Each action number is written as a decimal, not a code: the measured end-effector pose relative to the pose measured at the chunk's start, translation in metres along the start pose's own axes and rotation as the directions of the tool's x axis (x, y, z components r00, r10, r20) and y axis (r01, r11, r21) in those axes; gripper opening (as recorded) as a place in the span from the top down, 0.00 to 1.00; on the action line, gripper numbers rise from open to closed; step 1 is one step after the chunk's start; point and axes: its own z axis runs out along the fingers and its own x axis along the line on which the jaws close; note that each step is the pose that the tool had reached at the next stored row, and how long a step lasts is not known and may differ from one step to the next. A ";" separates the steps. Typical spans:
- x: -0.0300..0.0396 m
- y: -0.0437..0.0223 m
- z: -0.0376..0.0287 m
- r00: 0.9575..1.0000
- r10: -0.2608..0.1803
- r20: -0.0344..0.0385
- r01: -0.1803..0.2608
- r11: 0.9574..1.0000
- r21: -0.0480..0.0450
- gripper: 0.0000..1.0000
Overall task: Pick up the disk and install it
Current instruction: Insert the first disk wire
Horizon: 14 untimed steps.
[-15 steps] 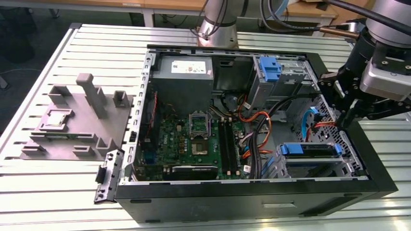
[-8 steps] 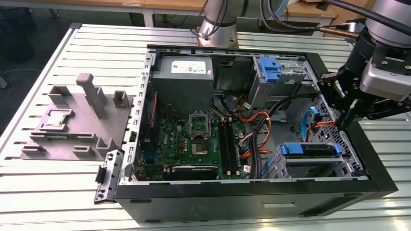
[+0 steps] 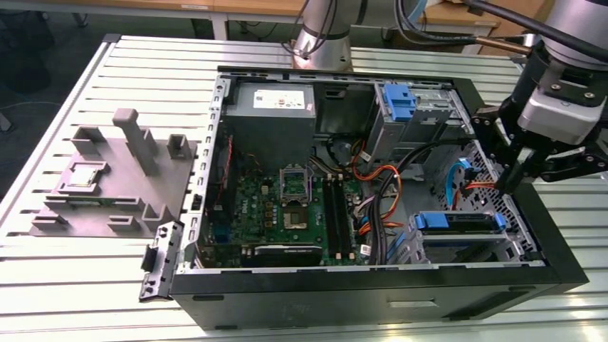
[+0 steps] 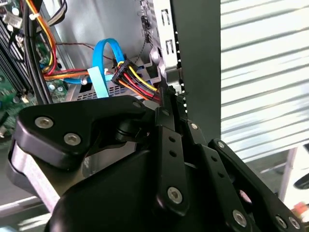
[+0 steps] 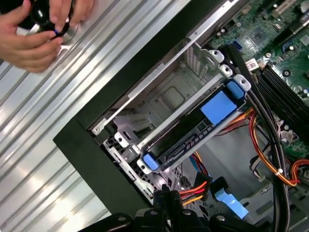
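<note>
Hanging over the open computer case (image 3: 380, 285) at the exterior view's right, the claw (image 3: 517, 178) points down beside the case's side wall, just above the coloured cables (image 3: 465, 182) inside. Its two black fingers (image 4: 169, 121) lie pressed close together, their tips pinching a bundle of red, yellow and black wires (image 4: 137, 79) next to a looped blue ribbon cable (image 4: 104, 63) in the second wrist view. The disk (image 3: 458, 222) sits in the metal drive bay (image 3: 446, 246) at the near corner of the case on the exterior view's right, framed by its blue bracket, near the claw but apart from it. In the first wrist view the disk (image 5: 203, 128) lies edge-on along the bay's silver cage (image 5: 169, 96), a blue label on its face and a blue tab at each end. A motherboard (image 3: 285, 206) fills the case floor, with a grey power-supply box (image 3: 273, 110) behind it. On the slatted desk (image 3: 95, 278) at the exterior view's left stands a grey fixture (image 3: 119, 171). A person's hands (image 5: 41, 26) hold a small dark object over the desk in the first wrist view.
</note>
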 end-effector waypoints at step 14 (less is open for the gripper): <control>-0.0001 0.0000 0.0008 0.969 0.248 -0.021 -0.248 0.968 -0.042 0.84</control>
